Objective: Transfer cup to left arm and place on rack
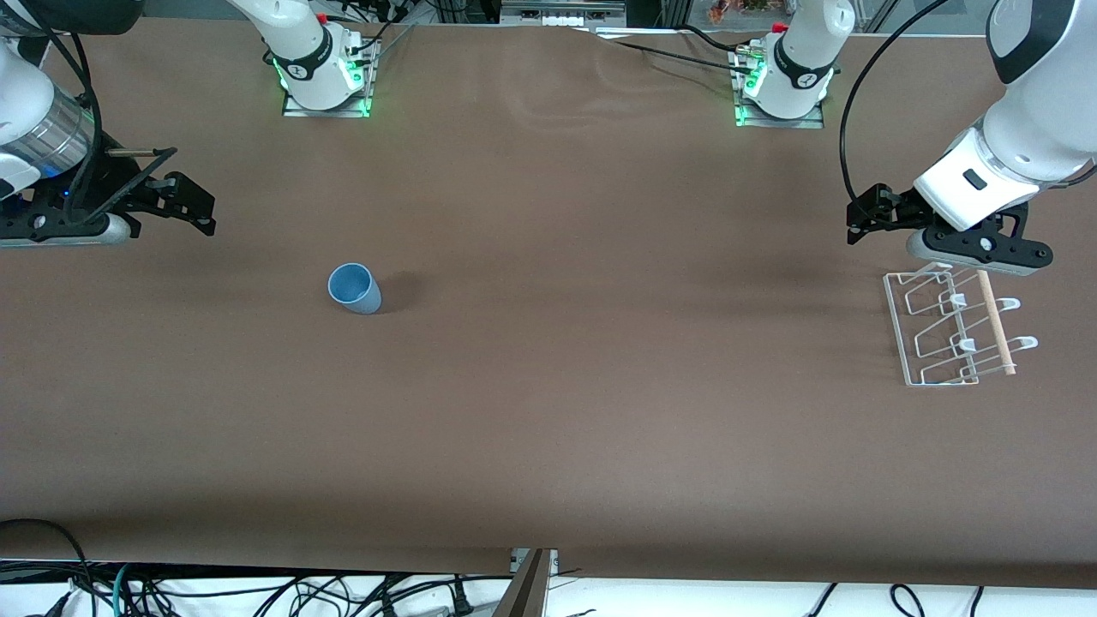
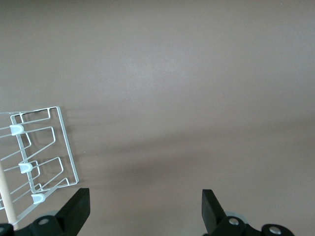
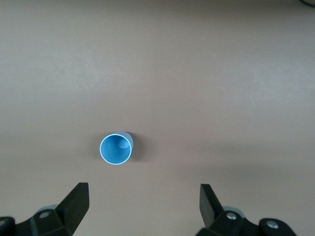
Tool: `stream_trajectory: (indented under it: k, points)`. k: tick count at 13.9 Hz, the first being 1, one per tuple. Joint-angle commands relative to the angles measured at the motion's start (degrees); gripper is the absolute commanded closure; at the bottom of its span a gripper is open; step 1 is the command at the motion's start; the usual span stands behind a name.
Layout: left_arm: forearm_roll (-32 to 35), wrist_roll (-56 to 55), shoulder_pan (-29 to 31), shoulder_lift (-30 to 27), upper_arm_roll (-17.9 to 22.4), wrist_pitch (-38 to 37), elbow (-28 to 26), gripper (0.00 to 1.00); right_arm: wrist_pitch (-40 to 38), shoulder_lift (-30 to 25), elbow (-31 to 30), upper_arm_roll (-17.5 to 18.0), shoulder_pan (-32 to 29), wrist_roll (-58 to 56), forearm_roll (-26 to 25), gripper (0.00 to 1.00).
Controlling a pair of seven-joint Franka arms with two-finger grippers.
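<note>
Plain light blue cup (image 1: 354, 289), brighter blue inside, upright on a flat brown table (image 1: 548, 411), well apart from the black right gripper (image 1: 184, 206) with its fingers spread wide. White wire rack (image 1: 938, 330) with white hooks and a pale wooden rod (image 1: 996, 321), just below the black left gripper (image 1: 866, 218), fingers likewise spread. White arm casings; silver ring and blue light on the right wrist.

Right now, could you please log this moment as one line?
cup: upright on table, untouched | right gripper: open, above table | left gripper: open, by rack | phase: pre-grasp
</note>
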Motion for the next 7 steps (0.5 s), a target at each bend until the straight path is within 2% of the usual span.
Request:
stream_trajectory:
  k: [1,7]
  points:
    - [-0.05,-0.66,-0.27,-0.19,0.14,-1.37,0.88,0.0,-0.28,-0.8,-0.78,0.02,0.06,1.07,-0.94,0.0]
    - [-0.05,-0.75,-0.27,-0.19,0.14,-1.37,0.97,0.0,-0.37,0.68,1.23,-0.07,-0.03,-0.23,-0.77,0.0]
